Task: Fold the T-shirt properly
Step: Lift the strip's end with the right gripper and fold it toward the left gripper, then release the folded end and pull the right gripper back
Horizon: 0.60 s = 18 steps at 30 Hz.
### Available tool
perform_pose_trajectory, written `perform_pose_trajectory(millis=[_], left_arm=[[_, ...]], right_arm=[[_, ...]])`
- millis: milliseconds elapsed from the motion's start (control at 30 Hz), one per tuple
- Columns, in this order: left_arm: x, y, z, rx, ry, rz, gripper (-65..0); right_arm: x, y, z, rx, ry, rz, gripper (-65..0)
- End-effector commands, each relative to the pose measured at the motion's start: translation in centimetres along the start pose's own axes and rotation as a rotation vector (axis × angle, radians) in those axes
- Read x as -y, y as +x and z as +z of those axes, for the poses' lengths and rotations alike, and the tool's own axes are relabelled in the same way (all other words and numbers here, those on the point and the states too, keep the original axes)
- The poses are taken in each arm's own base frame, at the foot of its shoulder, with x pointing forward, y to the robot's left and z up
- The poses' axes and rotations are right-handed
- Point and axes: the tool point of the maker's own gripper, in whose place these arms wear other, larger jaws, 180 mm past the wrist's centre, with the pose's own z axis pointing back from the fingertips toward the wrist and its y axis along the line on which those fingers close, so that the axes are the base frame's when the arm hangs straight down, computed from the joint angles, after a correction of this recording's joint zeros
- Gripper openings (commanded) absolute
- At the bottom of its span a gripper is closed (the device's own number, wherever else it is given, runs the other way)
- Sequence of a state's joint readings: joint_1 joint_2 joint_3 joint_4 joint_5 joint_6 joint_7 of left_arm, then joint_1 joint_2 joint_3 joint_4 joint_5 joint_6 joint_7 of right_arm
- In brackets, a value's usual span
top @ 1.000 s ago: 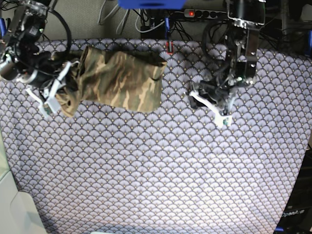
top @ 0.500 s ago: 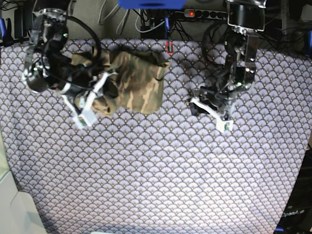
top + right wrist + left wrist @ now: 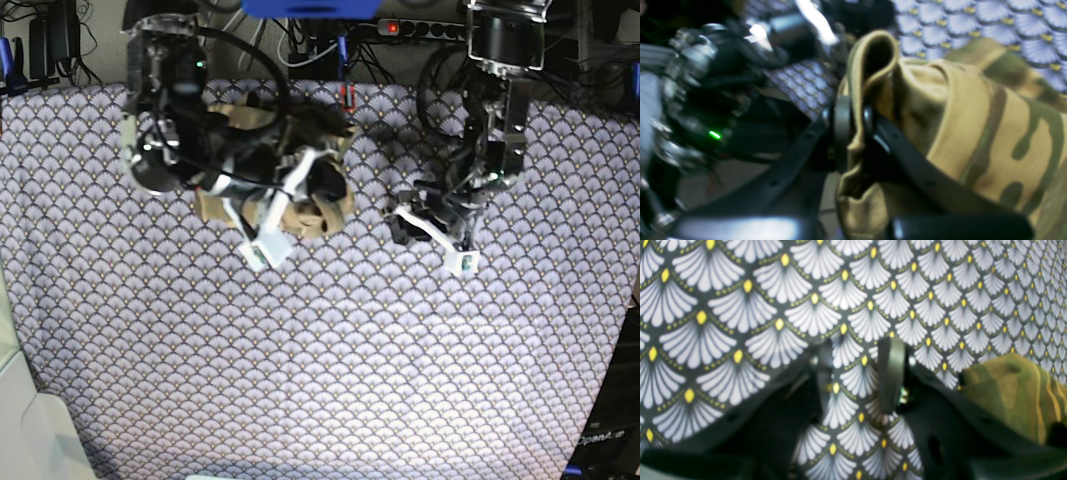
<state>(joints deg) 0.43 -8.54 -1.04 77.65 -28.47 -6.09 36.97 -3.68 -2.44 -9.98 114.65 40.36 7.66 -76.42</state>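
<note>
The camouflage T-shirt (image 3: 332, 212) lies bunched at the back of the table, mostly hidden under my right arm. My right gripper (image 3: 322, 188) is shut on a tan edge of the T-shirt (image 3: 940, 133); the fold sits pinched between the black fingers (image 3: 841, 130) in the right wrist view (image 3: 857, 133). My left gripper (image 3: 403, 226) is open and empty, low over the fan-scale tablecloth (image 3: 320, 350), to the left of the T-shirt. In the left wrist view this gripper (image 3: 857, 380) frames bare tablecloth (image 3: 740, 306), with a corner of the T-shirt (image 3: 1013, 390) off to its right.
A power strip (image 3: 430, 28) and cables run behind the table's back edge, beside a blue object (image 3: 310, 7). A white surface (image 3: 30, 430) stands at the front left corner. The tablecloth covers the whole front half.
My right arm has swung to the left with the shirt's edge in its grip, pulling the right part over onto the rest. The left arm has hardly moved.
</note>
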Motion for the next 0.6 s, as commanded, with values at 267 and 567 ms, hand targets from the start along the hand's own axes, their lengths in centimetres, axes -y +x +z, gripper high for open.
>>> perform_pose_trajectory(millis=[267,567], left_arm=[[-5.7,2.0,2.4,0.033,0.090,0.020,-42.5],[-6.0,3.6,4.1,0.074,0.105,-0.040,-42.5]], right_arm=[[-3.0,1.0,-4.4,-0.006,0.106,-0.036,-64.9],[-1.6,-0.4,-9.5,-0.033,0.094,-0.072,-64.9]])
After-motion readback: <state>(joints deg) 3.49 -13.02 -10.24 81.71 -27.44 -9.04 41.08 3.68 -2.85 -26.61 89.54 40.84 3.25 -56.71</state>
